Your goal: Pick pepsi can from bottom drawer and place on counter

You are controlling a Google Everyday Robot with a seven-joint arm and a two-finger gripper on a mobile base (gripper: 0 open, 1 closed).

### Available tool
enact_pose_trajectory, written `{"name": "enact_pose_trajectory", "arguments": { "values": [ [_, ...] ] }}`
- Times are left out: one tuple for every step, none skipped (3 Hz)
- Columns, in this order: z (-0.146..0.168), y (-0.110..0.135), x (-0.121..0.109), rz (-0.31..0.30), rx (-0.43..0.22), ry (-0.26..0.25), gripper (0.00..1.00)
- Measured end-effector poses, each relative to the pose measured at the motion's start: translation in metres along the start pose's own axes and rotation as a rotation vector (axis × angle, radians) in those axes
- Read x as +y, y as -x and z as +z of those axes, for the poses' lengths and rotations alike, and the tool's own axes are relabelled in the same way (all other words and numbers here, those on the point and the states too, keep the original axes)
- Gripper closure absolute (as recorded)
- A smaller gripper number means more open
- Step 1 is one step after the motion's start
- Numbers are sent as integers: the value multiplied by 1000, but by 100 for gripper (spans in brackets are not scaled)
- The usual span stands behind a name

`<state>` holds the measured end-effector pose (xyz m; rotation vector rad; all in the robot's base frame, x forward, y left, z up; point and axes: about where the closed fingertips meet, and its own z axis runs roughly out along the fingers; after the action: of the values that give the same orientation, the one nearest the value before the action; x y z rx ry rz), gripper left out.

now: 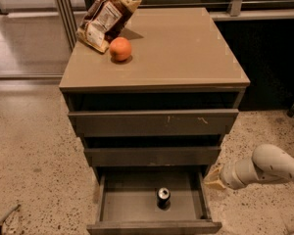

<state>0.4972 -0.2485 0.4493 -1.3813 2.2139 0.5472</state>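
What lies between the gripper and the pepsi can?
In the camera view, only the right wall of the bottom drawer and its bare floor lie between the gripper, outside it, and the pepsi can.

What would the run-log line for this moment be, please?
small dark blue pepsi can: upright in open grey-brown bottom drawer | gripper: low, outside drawer's right side, apart from can | tan counter: no can yet

Tilted snack bag [107, 17], orange [120, 49] just beside it, speckled floor [34, 151]
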Motion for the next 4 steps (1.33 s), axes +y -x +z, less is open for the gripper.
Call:
{"name": "enact_pose_trajectory", "arguments": {
  "values": [
    [18, -10, 6, 20, -7, 27, 100],
    [26, -19, 9, -2, -21, 51, 100],
    [71, -36, 23, -51, -81, 126, 100],
    [147, -59, 52, -74, -156, 233, 100]
  ]
}}
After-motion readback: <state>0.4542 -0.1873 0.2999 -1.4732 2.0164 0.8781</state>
